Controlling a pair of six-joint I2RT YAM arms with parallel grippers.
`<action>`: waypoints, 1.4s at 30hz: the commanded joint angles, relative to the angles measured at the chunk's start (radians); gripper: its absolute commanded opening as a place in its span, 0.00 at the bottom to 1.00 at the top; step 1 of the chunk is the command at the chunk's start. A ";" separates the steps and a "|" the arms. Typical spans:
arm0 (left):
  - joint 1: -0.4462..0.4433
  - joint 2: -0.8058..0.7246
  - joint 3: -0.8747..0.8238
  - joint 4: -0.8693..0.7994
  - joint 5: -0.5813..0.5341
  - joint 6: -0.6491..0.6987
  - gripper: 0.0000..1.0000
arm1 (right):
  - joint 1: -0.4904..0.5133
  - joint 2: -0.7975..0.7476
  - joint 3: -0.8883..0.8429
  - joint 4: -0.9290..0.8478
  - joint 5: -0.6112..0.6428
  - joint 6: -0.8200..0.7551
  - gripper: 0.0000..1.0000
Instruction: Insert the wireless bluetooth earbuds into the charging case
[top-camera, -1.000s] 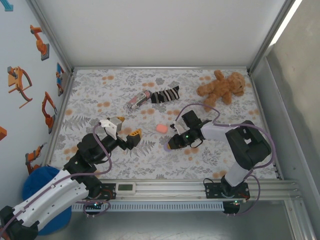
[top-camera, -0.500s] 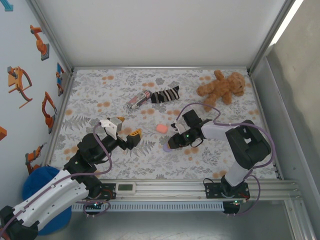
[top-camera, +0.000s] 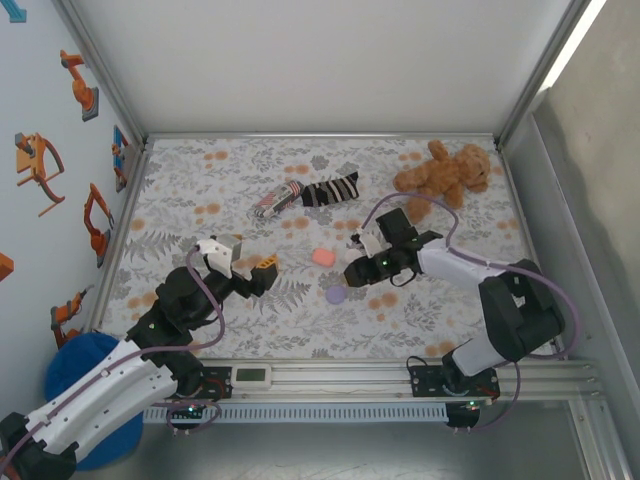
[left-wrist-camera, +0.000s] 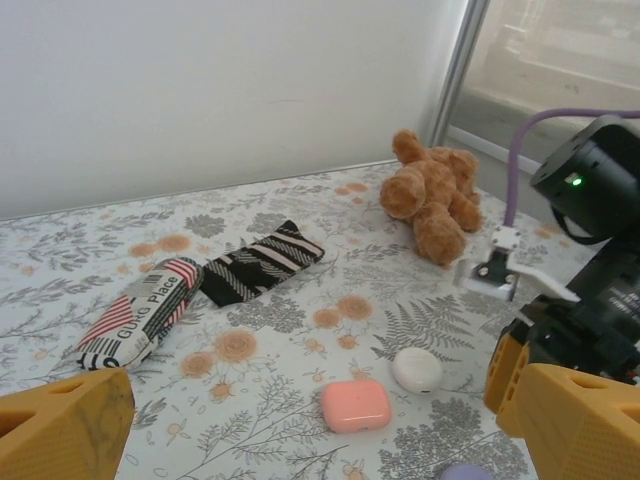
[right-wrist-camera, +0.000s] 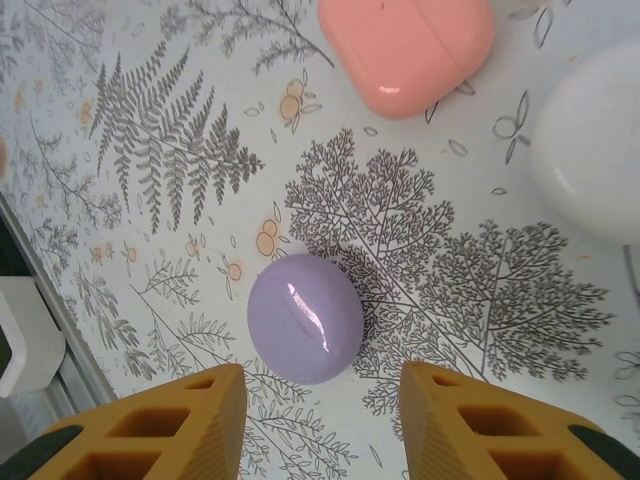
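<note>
- White-walled booth; table under a grey-and-orange floral cloth (top-camera: 200, 180).
- Right gripper (right-wrist-camera: 320, 395): orange fingers (right-wrist-camera: 180, 425) parted, nothing between them, released.
- Just beyond its tips lies the glossy pale-purple round plastic case (right-wrist-camera: 305, 318). It sits flat on the cloth with the lid shut, centred on the gap, and neither finger touches it. It is nearly round, so there is no long axis to line up with.
- Further out is the salmon-pink rounded-rectangle plastic case (right-wrist-camera: 405, 45), shut, long side across the gripper's line. The white round plastic case (right-wrist-camera: 590, 150) lies beside it, also shut.
- Wireless earbuds: too small to make out. Possibly inside the shut cases; cannot tell.
- Left gripper (top-camera: 250, 256): jaws spread wide, empty, high over the cloth, well apart from the three cases.
- Judgement: the right arm is clearly nearer, and the purple case needs opening before any bud goes in.
- Far side: brown plush teddy bear (top-camera: 445, 172), black striped sock (top-camera: 330, 190) and red-and-white printed pouch (left-wrist-camera: 135, 315), all well apart from the cases.
</note>
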 joint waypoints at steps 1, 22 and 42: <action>0.003 -0.006 0.056 -0.041 -0.102 0.010 0.96 | -0.025 -0.083 0.036 -0.064 0.061 -0.037 0.43; 0.250 0.019 0.132 -0.184 -0.396 -0.017 0.96 | -0.213 -0.544 -0.115 0.141 0.490 0.036 0.80; 0.534 0.255 0.026 0.074 -0.348 0.035 0.96 | -0.519 -0.707 -0.325 0.333 0.686 0.016 1.00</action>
